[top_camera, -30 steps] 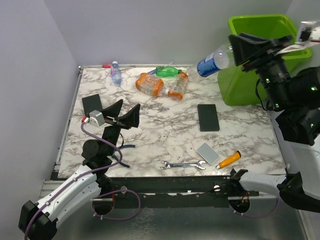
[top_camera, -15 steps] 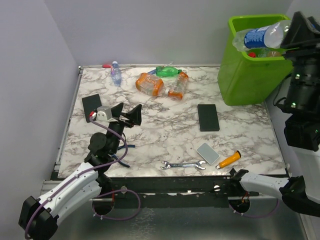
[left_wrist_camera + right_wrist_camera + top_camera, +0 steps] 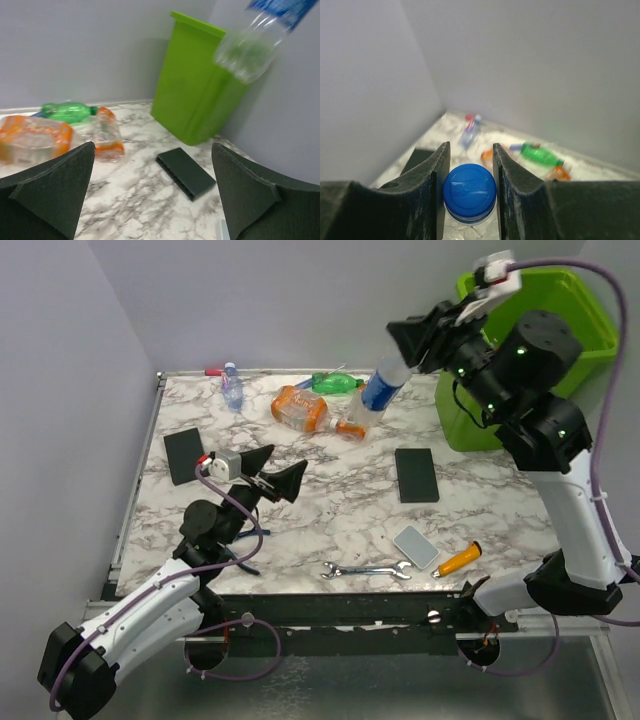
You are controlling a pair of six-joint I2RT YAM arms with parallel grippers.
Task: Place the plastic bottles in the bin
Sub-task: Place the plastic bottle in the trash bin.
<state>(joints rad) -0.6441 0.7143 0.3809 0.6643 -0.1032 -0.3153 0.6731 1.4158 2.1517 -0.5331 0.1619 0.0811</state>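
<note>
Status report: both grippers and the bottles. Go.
Left gripper open, empty. Right gripper shut on blue-labelled bottle, aloft, left of bin. Other bottles lie on far table. Nothing blocking seen.

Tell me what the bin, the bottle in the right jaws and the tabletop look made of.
The bin: likely moulded plastic, one even lime green, smooth with a soft sheen.
The held bottle: thin clear plastic, with a see-through body, a glossy blue label and a blue cap.
The tabletop: white with grey marble veining. Whether it is stone or printed laminate, the look leaves open.
</note>
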